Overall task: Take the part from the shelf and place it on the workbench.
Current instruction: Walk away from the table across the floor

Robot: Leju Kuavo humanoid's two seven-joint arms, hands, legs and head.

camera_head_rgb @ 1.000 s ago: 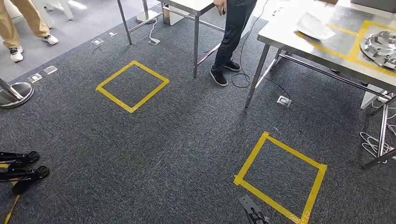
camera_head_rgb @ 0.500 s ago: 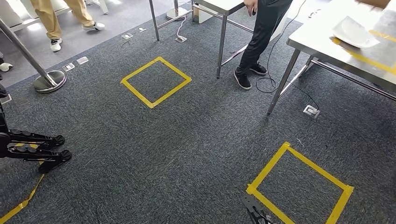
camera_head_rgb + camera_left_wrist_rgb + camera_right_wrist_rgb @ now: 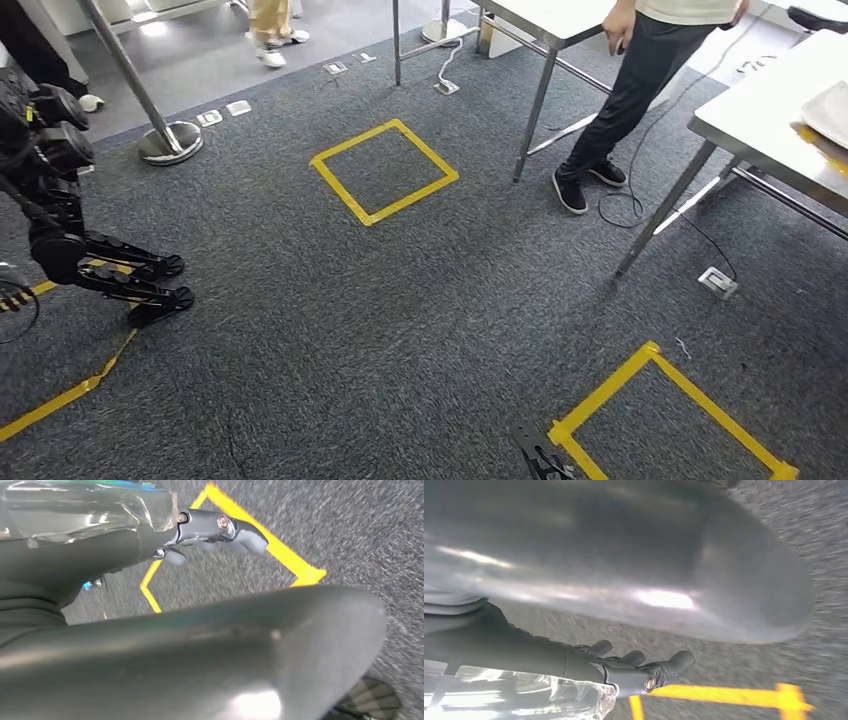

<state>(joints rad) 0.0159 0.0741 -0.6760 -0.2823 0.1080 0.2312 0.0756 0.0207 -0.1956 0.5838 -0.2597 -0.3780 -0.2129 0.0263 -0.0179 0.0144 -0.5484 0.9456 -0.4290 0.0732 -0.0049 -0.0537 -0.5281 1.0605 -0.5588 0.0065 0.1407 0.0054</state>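
Below my hanging hands lies dark grey carpet, marked with yellow tape squares. I am on my feet between stations, and neither a shelf nor the part I am meant to fetch is anywhere I can make out, so I cannot say where the part sits.

My judgement is that the step in hand is walking and turning to find the shelf. To do it well I would keep both arms quiet at my sides, step clear of the black robot whose feet reach across the carpet off to my left, and give room to the person standing by a steel table ahead. The workbench, to my right and ahead, is likely where the part ends up, so I should remember its bearing as I turn.

My left hand hangs above the carpet with a corner of a tape square beneath its fingers. Those fingers are loosely spread, slightly curled, holding nothing and touching nothing. My right hand hangs the same way over another tape line, fingers apart and relaxed, with nothing in them.
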